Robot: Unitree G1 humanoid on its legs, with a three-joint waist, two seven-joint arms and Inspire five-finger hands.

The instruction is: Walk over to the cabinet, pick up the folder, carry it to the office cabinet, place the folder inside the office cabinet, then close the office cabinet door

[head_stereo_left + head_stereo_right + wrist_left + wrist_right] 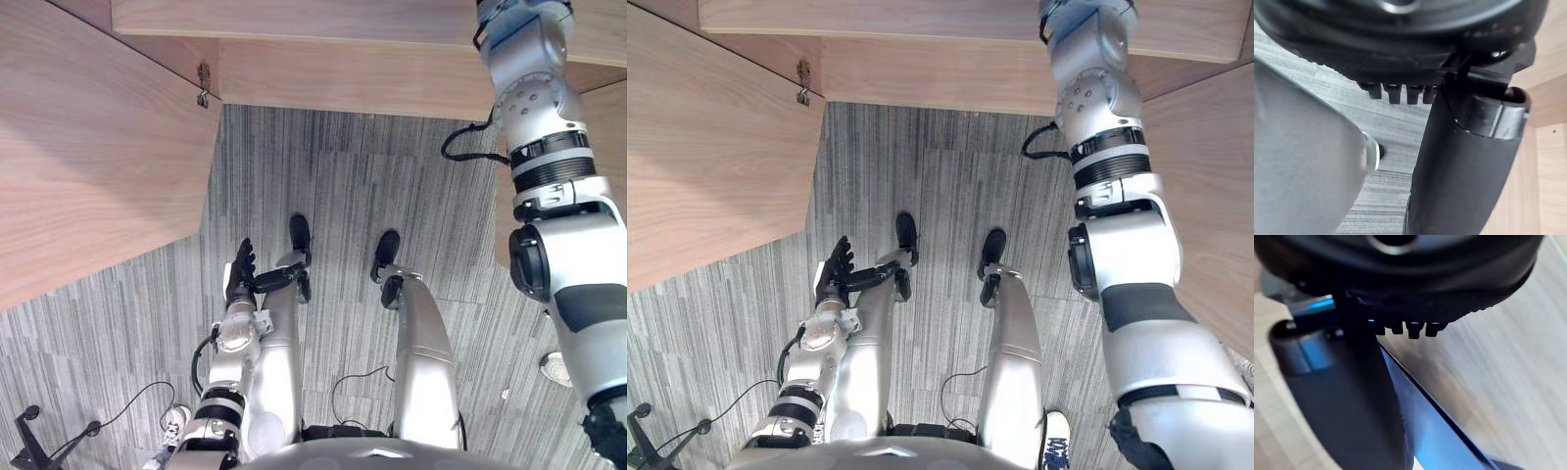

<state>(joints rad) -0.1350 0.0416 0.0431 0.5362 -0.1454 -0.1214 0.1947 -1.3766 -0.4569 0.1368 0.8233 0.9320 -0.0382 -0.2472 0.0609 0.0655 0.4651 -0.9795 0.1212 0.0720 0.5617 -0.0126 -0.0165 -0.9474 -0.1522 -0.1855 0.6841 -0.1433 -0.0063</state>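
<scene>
No legible txt — labels, nos. unreadable

I count one wooden cabinet (343,73), with two open doors (88,166) and one hinge (203,86) on the left door. There is one blue folder (1427,428). I count two hands: left hand (240,269), right hand (1342,406).

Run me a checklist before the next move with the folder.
1. Doors open: ok, swung wide.
2. Folder at right hand: ok, beside its thumb.
3. Grip on folder secure: no.
4. Folder resting on a shelf: cannot tell; a wood panel lies behind it.
5. Left hand free: ok, open, holding nothing, apart from the doors.
</scene>
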